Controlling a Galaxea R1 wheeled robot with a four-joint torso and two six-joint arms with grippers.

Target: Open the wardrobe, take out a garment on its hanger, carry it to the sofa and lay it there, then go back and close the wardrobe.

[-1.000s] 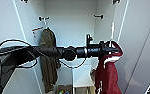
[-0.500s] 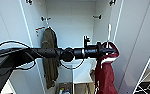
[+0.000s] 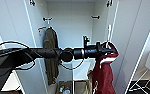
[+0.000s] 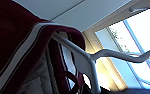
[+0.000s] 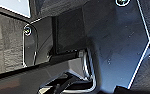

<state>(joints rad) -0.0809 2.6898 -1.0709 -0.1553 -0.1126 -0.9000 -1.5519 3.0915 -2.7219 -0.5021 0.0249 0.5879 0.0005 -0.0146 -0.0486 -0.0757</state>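
Inside the open wardrobe [image 3: 71, 30] we see one olive jacket [image 3: 51, 50] hanging near its left wall. Our left gripper [image 3: 108, 50] holds the hanger [image 4: 76, 53] with the garment [image 3: 104, 72] just outside the right door edge; its jaws' stand we cannot tell.

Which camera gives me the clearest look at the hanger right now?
The left wrist view: the white hanger runs close across it, with the maroon garment draped over it. The head view shows just a sliver of white at the left claw, above the maroon garment. The right wrist view shows dark robot parts.
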